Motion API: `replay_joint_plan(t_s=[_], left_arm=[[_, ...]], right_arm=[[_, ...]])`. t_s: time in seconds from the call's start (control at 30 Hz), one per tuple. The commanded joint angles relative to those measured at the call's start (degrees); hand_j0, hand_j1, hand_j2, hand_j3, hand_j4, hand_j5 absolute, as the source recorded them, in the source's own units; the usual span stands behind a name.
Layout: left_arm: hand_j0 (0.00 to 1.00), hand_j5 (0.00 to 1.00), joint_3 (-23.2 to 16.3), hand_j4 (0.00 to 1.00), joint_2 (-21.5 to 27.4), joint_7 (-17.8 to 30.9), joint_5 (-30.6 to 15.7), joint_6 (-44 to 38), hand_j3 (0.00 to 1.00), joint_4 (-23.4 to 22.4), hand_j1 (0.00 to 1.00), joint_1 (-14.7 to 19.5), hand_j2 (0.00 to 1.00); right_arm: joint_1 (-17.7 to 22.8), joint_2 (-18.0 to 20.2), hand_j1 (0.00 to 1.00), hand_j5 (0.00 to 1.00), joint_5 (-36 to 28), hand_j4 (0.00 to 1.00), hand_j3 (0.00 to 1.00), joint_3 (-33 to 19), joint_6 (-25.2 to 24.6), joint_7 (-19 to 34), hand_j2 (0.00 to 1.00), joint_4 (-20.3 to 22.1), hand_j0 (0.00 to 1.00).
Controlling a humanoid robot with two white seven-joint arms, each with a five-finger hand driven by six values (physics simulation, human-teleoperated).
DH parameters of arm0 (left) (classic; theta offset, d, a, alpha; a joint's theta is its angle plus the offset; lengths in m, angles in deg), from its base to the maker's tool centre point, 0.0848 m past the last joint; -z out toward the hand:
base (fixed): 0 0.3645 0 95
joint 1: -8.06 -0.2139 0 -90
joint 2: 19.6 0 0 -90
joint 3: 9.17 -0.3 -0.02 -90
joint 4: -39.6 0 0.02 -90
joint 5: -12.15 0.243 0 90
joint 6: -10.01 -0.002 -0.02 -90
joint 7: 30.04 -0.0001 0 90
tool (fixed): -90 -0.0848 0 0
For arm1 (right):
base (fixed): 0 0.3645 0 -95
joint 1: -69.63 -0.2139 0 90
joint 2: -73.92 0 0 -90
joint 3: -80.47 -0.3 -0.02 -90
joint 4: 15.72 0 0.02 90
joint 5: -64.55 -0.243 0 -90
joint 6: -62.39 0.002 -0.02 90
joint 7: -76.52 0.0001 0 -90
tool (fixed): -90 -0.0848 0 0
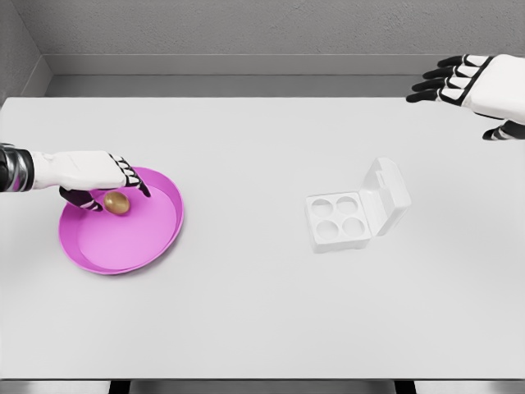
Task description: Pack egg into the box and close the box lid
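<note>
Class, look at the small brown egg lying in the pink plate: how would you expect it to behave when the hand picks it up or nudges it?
The small brown egg is rounded and smooth, so it would probably roll if nudged, though the raised rim of the round pink plate should contain it. It may slip between the left hand's fingers, and is likely fragile.

Left arm [16,168] cut off by frame edge at 9 o'clock. Right hand [472,82] at 2 o'clock, wrist and palm clipped by the edge. Left hand [94,176] hides plate [156,238] rim at plate's 11 o'clock; contact with egg [116,203] unclear.
</note>
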Motion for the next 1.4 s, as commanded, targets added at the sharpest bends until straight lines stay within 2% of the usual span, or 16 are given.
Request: replay_joint_plan(t_s=[0.0,0.13,0.3,0.87,1.0,1.2,1.33,1.37], left_arm=[[0.80,0.80,0.01,0.80,-0.01,-0.07,0.22,-0.11,0.80,-0.17,0.80,0.00,0.80],[0.80,0.80,-0.08,0.80,-0.01,-0.15,0.22,-0.11,0.80,-0.08,0.80,-0.44,0.80],[0.77,0.77,-0.08,0.77,-0.28,-0.15,0.22,-0.11,0.77,-0.08,0.77,-0.88,0.77],[0.75,0.75,-0.08,0.75,-0.37,-0.24,0.22,-0.11,0.75,-0.87,0.75,-1.58,0.75],[0.70,0.70,-0.08,0.70,-0.54,-0.24,0.22,-0.11,0.70,-0.87,0.70,-1.67,0.70],[0.70,0.70,-0.17,0.70,-0.72,-0.24,0.22,-0.11,0.70,-0.78,0.70,-1.76,0.70],[0.64,0.64,-0.17,0.64,-0.81,-0.24,0.22,-0.11,0.64,-0.78,0.64,-1.93,0.64],[0.61,0.61,-0.17,0.61,-0.81,-0.24,0.22,-0.11,0.61,-0.78,0.61,-1.93,0.61]], right_arm=[[0.00,0.84,1.00,1.00,-0.34,1.00,1.00,0.08,-0.16,-0.03,1.00,-0.76,1.00],[-1.32,1.19,1.00,1.00,-0.34,1.00,1.00,-0.09,-0.16,-0.03,1.00,-0.85,1.00],[-1.32,1.45,1.00,1.00,-0.25,1.00,1.00,0.08,-0.16,-0.03,1.00,-1.46,1.00],[-1.85,2.42,1.00,1.00,-0.34,1.00,1.00,-0.18,-0.16,-0.03,1.00,-1.37,1.00],[-1.76,2.42,1.00,1.00,-0.34,1.00,1.00,0.26,-0.16,-0.03,1.00,-1.29,1.00],[-1.76,2.42,1.00,1.00,-0.34,1.00,1.00,0.26,-0.16,-0.03,1.00,-1.29,1.00],[-1.32,2.59,1.00,1.00,-0.25,1.00,1.00,0.17,-0.16,-0.03,1.00,-1.20,1.00],[-1.41,3.91,1.00,1.00,-0.25,1.00,1.00,0.00,-0.16,-0.03,1.00,-1.20,1.00]])
